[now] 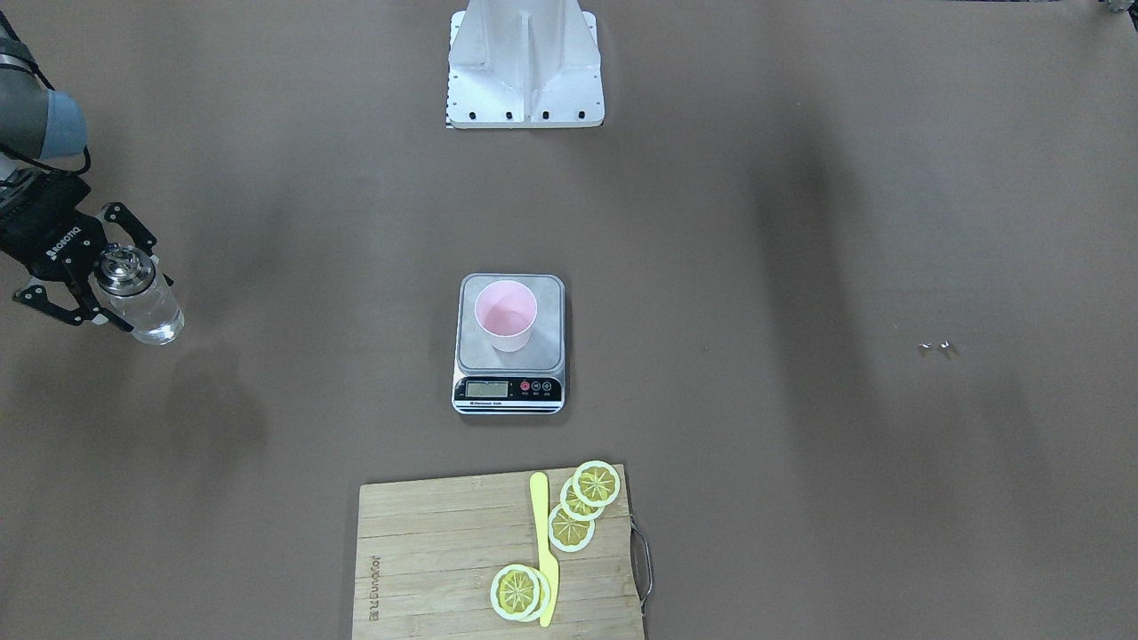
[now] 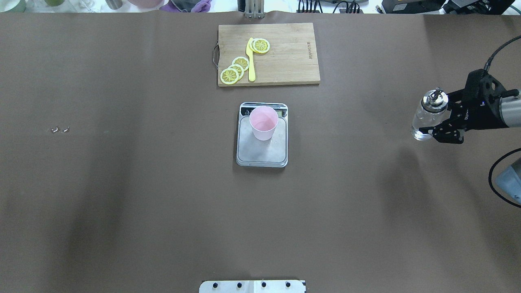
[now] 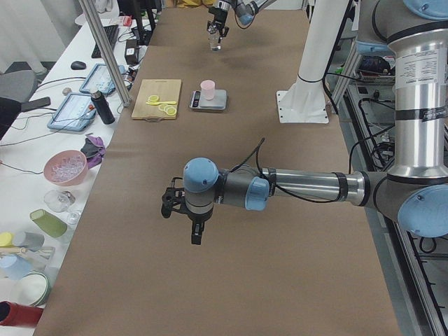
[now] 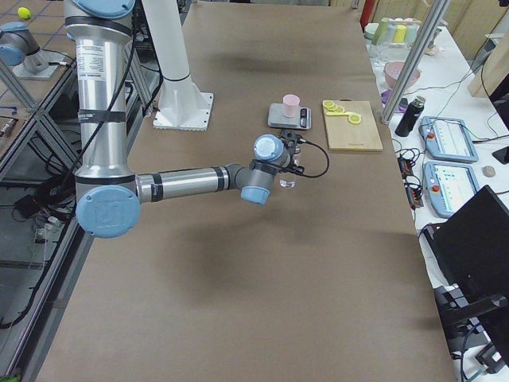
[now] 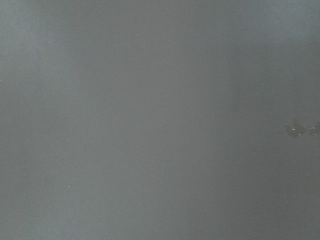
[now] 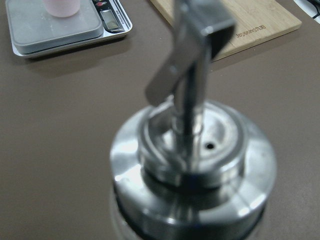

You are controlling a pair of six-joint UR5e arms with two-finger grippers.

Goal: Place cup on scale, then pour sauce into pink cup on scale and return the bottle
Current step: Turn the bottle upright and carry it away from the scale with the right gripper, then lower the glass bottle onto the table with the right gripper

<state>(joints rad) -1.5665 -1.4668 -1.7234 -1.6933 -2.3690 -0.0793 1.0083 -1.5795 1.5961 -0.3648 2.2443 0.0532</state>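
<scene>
White capitals reading ROBOTIQ stand on the black body of the right arm's two-finger claw (image 1: 138, 293); in the front-facing view they appear right way up. The pale rectangular wooden cutting board (image 1: 427, 551) has a dark burnt-in brand word along one short edge, too small to read with certainty. The flat steel kitchen scale (image 1: 547, 347) has a black front strip with a small grey display showing no legible digits. A line of white print runs beneath the display and tiny labels sit under the round buttons, none of it readable.

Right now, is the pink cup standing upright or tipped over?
Upright: the cup stands on the scale, its open mouth facing up.
</scene>
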